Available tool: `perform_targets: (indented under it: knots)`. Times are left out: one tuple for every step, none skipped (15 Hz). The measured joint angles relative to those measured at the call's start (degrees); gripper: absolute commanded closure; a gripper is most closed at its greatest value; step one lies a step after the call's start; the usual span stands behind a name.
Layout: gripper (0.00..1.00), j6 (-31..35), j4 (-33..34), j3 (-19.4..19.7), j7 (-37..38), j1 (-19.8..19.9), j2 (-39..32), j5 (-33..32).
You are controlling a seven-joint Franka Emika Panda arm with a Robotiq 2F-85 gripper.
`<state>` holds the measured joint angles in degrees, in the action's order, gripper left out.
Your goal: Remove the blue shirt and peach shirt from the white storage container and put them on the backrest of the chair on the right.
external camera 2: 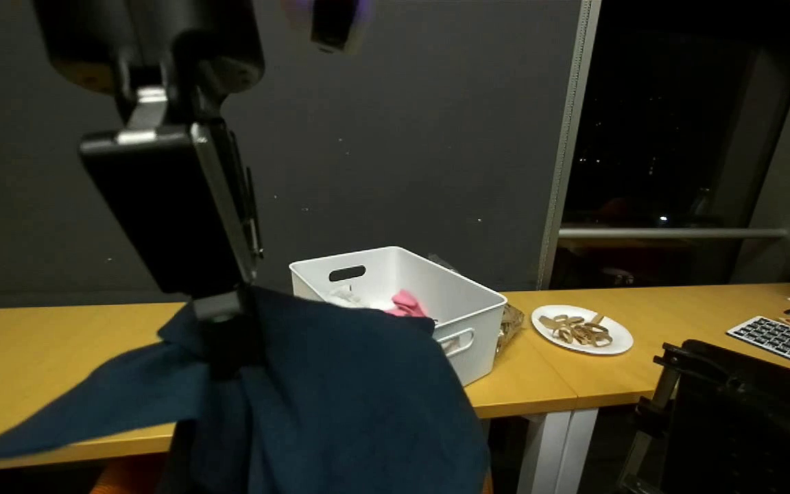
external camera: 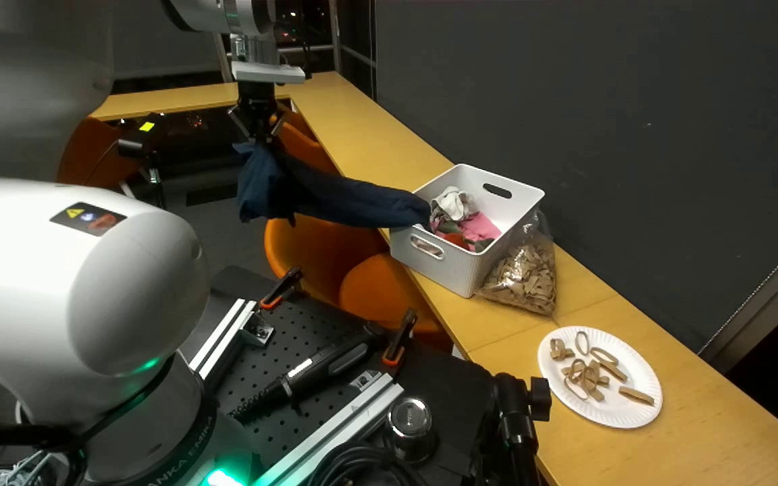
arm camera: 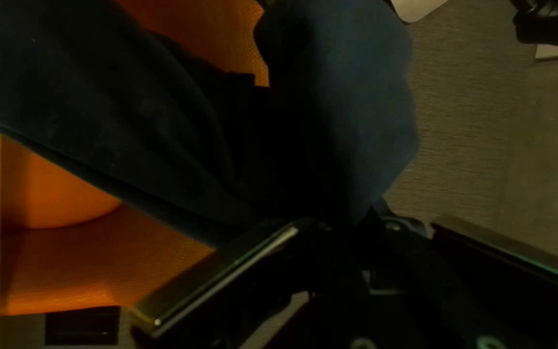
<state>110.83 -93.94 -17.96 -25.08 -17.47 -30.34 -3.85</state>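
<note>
Off the edge of the long yellow wood-toned surface (external camera: 375, 145), your black jointed fingers (external camera 2: 227, 336) are pointing downward and pinching the dark blue cloth shirt (external camera: 348, 202), drawn in close on it, with fabric bunching around their tips. You are holding it up by that bunch: a loose flap is hanging right beneath the fingers, while the longer part is stretching away from them toward the white plastic storage container (external camera: 446, 270) with oval handle holes. That far end is overlapping the container's rim in both exterior views; whether it is touching the rim, you cannot tell. The container is standing on the surface, lower than the fingers and well apart from them, and is holding a crumpled pink cloth (external camera: 482, 228) and a crumpled whitish cloth (external camera: 454, 202); which piece, if any, is the peach shirt, you cannot tell. Below the fingers, an orange fabric chair (external camera: 325, 260) is standing partly under the surface's edge. Farther from the fingers, a clear plastic bag (external camera: 527, 273) of tan pieces is sitting just beside the container, and a round white plate (external camera: 615, 413) is carrying tan loops (external camera: 585, 379).
</note>
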Motion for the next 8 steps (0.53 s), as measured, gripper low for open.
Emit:
perform_targets:
  knots:
    - [0.97,-0.7,1.1,-0.4,-1.7,0.0,-1.3,1.1]
    - [0.97,-1.5,2.2,-0.9,-3.3,0.0,-2.7,1.9]
    - [0.97,-2.0,3.2,-1.6,-4.7,0.0,-4.1,2.4]
    - [0.97,-2.6,4.2,-2.2,-5.7,-0.1,-5.6,2.9]
    - [0.97,-3.4,5.3,-3.0,-6.8,-0.3,-6.9,3.3]
    - [0.97,-4.0,6.2,-3.9,-8.0,-0.4,-8.2,3.8]
    - [0.97,-4.4,7.2,-4.7,-9.3,-0.7,-9.3,4.1]
    - [0.97,-4.8,8.1,-5.3,-10.2,-1.1,-10.4,4.1]
